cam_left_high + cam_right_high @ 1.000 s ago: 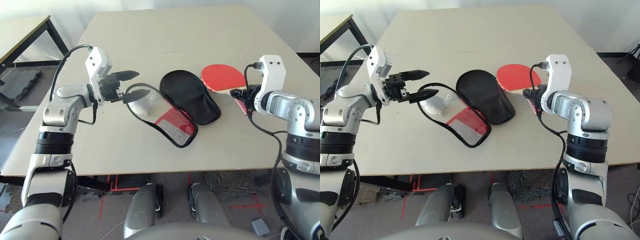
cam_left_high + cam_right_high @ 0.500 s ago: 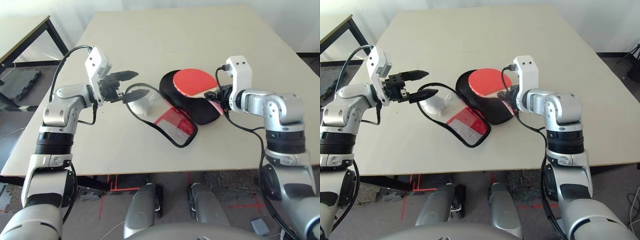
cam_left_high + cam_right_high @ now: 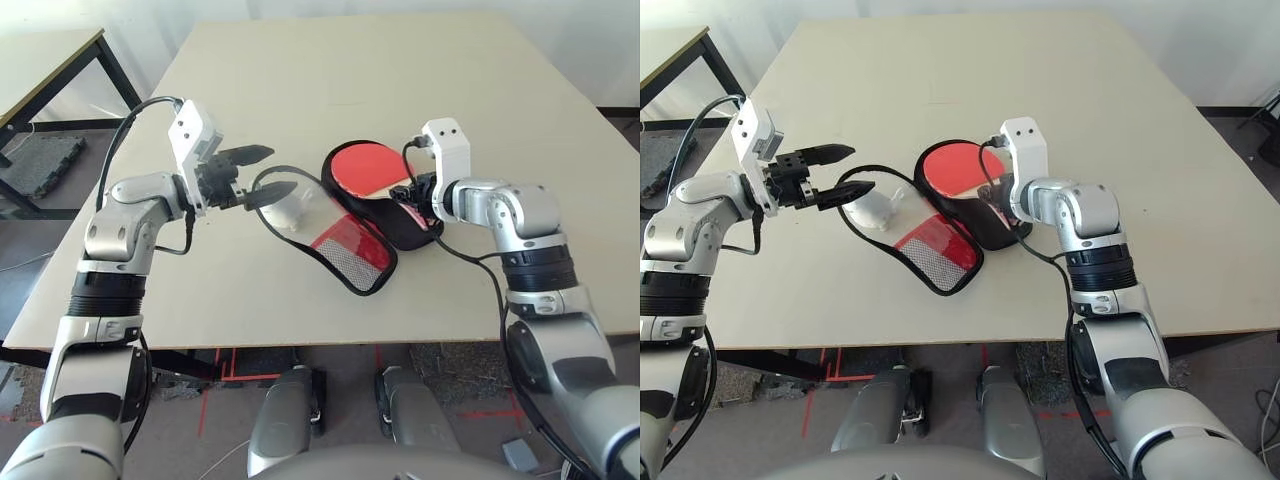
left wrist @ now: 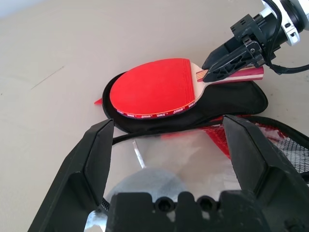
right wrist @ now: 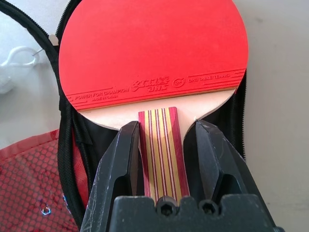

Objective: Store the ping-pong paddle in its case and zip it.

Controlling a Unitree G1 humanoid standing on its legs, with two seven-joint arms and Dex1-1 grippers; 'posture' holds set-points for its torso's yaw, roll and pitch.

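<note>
The small ping-pong paddle (image 5: 154,63), with round red rubber face and striped wooden handle, is gripped at the handle by the right gripper (image 5: 164,140) and held over the black-lined half of the opened black fabric case (image 3: 400,215) for seating. The flap with the mesh pocket is propped aside near the spread-fingered, empty left gripper (image 3: 258,172), apparently to keep the opening clear.

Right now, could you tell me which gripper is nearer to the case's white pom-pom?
Left. The left gripper hovers open just beside the pom-pom; the right gripper holds the paddle across the case.
</note>
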